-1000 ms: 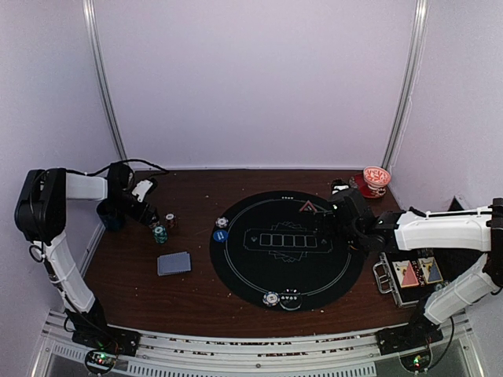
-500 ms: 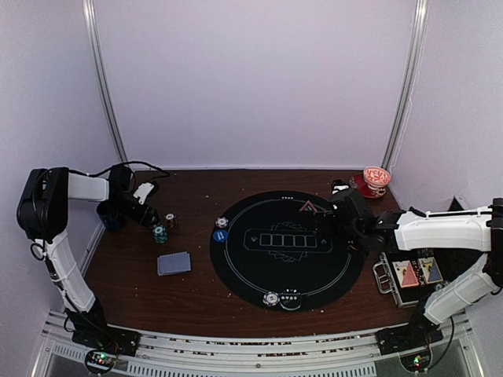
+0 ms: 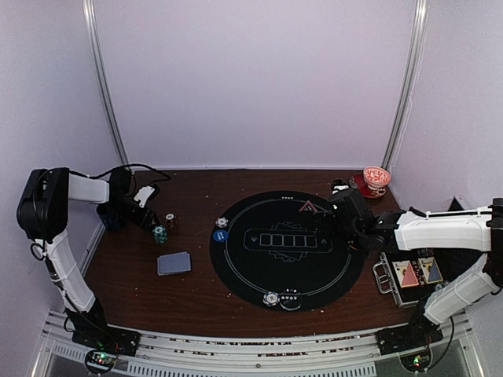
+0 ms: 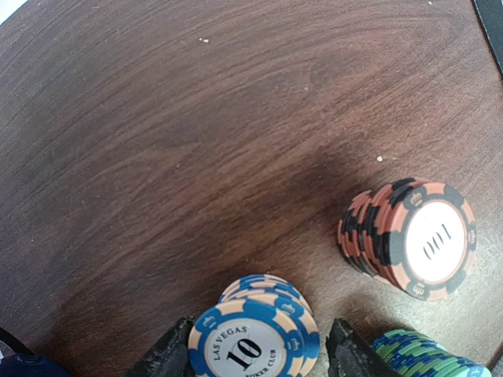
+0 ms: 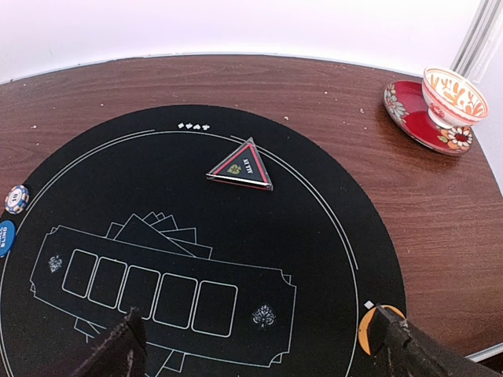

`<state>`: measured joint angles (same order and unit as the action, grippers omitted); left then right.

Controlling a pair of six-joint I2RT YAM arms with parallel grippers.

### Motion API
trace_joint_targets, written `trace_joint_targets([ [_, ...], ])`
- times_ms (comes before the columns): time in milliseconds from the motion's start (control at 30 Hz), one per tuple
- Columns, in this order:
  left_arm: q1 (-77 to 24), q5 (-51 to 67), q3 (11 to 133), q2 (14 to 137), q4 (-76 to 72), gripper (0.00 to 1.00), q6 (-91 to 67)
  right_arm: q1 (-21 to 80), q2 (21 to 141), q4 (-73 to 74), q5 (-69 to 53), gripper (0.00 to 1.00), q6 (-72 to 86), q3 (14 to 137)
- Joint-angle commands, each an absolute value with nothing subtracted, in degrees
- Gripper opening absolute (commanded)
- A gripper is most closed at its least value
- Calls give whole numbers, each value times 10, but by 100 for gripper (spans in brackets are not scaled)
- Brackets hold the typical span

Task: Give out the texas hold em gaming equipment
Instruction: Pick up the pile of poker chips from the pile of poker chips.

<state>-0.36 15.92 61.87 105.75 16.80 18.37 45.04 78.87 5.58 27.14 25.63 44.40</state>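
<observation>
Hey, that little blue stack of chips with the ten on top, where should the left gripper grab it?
Pinch the blue stack across its striped rim, low enough to catch every chip, coming straight down from above. It stands upright and round, so opposite sides suit. The left gripper straddles it; mind the teal stack close beside it.

The dark wooden counter (image 3: 196,192) carries a round black mat (image 3: 251,275) at its middle. Left of the mat a grey-blue deck of cards (image 3: 174,263) lies flat. Further back on that side three short stacks of chips stand close together on the bare wood: a teal stack (image 3: 160,234), a red stack (image 3: 170,221) and a blue stack (image 4: 250,349). A cup and saucer (image 3: 376,181) sit in the far right corner. A small metal case (image 3: 413,276) lies at the right edge.
</observation>
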Motion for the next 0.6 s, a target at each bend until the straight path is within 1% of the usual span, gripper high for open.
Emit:
trace_joint_targets([
  [0, 1, 170, 615, 1055, 163, 59, 189, 453, 787, 58, 288, 100, 251, 446],
  [567, 1, 175, 603, 1028, 135, 58, 179, 453, 790, 58, 286, 100, 250, 447],
])
